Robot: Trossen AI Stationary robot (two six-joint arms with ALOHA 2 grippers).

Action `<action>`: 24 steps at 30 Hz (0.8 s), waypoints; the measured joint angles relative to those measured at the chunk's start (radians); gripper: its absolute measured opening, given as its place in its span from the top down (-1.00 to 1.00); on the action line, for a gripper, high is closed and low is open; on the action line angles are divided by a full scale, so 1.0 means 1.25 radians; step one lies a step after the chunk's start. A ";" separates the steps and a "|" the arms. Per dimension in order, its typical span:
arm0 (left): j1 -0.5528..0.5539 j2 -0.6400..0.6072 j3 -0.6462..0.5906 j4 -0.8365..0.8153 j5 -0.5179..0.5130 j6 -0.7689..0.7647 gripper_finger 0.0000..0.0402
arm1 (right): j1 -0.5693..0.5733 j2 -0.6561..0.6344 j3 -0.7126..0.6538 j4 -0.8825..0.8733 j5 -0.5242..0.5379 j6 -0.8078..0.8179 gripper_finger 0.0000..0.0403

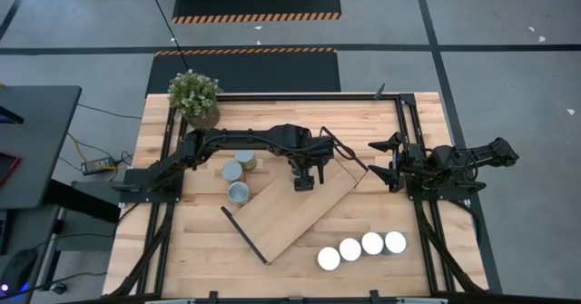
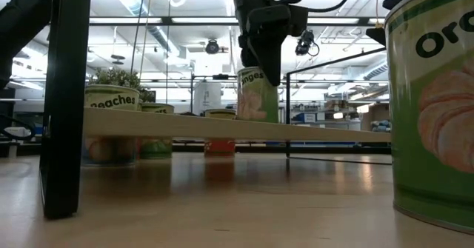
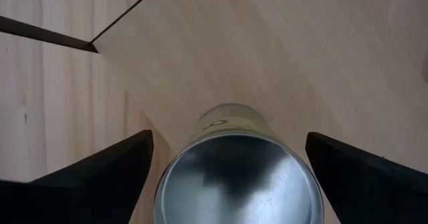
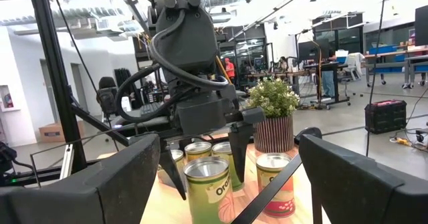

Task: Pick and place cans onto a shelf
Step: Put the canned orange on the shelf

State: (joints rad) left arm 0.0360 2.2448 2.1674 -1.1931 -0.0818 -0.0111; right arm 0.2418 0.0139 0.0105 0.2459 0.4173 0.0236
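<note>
One can (image 3: pixel 237 167) stands upright on the shelf (image 1: pixel 300 209), directly between the fingers of the left pincer (image 1: pixel 304 182). Both fingers (image 3: pixel 100 177) stand wide, clear of the can's sides, with shelf board visible in each gap. The shelf lies diagonally across the middle of the surface (image 1: pixel 200 250). Three cans (image 1: pixel 238 171) stand on the surface just beside the shelf's left edge; four cans (image 1: pixel 361 247) form a row near its lower right end. The right pincer (image 1: pixel 392 161) hovers wide open and empty at the surface's right edge.
</note>
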 joint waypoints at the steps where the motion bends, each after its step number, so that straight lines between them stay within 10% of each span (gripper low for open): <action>1: 0.000 0.000 0.000 0.000 0.000 0.000 -0.98 | 0.000 0.000 0.000 0.000 0.000 0.000 -0.82; 24: -0.001 0.000 0.000 0.114 0.000 0.128 -0.98 | 0.000 0.000 0.000 0.000 0.000 0.000 -0.82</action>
State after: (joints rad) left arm 0.0345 2.2444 2.1674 -1.0508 -0.0818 0.1489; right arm 0.2419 0.0139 0.0105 0.2459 0.4171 0.0238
